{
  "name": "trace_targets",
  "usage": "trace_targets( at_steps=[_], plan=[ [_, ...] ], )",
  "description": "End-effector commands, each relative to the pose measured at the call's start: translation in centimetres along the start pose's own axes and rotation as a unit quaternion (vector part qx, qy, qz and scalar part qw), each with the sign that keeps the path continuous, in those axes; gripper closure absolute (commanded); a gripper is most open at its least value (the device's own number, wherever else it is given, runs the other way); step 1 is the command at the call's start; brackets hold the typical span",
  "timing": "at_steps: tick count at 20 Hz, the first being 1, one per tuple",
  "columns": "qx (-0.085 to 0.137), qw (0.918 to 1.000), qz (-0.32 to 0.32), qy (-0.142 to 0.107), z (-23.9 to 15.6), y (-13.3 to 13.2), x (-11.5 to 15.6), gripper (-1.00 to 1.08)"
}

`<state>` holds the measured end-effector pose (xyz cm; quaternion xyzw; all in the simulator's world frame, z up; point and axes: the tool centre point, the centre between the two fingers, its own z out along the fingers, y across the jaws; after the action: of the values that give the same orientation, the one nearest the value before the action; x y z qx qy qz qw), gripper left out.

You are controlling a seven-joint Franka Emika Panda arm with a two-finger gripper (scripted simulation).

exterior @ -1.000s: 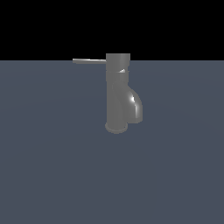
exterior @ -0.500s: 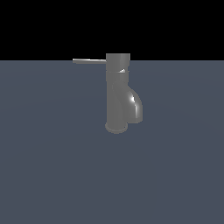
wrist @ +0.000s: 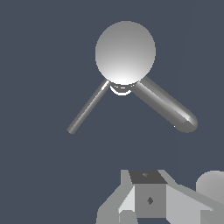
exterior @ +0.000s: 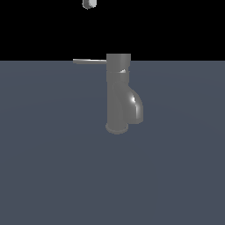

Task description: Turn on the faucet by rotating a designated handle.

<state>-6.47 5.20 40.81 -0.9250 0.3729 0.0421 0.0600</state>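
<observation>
The faucet is a glossy dark grey upright cylinder with a short thick curved spout and a flared base. The handle, a thin flat grey lever, sticks out sideways from the top cap toward the exterior view's left. Seen from above in the wrist view, the round cap has the thin handle and the thick spout spreading from it. My gripper shows only as a small grey tip high above the handle's free end. In the wrist view the gripper is one grey block with no gap showing, holding nothing.
The faucet stands alone on a flat dark blue-grey surface. Behind it the background is black. Part of a rounded grey arm piece sits beside the gripper in the wrist view.
A grey gripper tip has come into the top of the exterior view, above the handle's end. The faucet and handle have not moved.
</observation>
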Motion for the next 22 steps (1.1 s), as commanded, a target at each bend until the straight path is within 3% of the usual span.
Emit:
trace_targets(
  at_steps=[1, 10, 22],
  plan=[
    [-0.002, 0.9995, 0.033, 0.0, 1.1, -1.2, 0.7, 1.08],
    [-0.011, 0.9888, 0.148, 0.013, 5.3, -5.2, 2.9, 1.08],
    [-0.019, 0.9589, 0.279, 0.051, 10.6, -9.7, 4.9, 1.08]
  ],
)
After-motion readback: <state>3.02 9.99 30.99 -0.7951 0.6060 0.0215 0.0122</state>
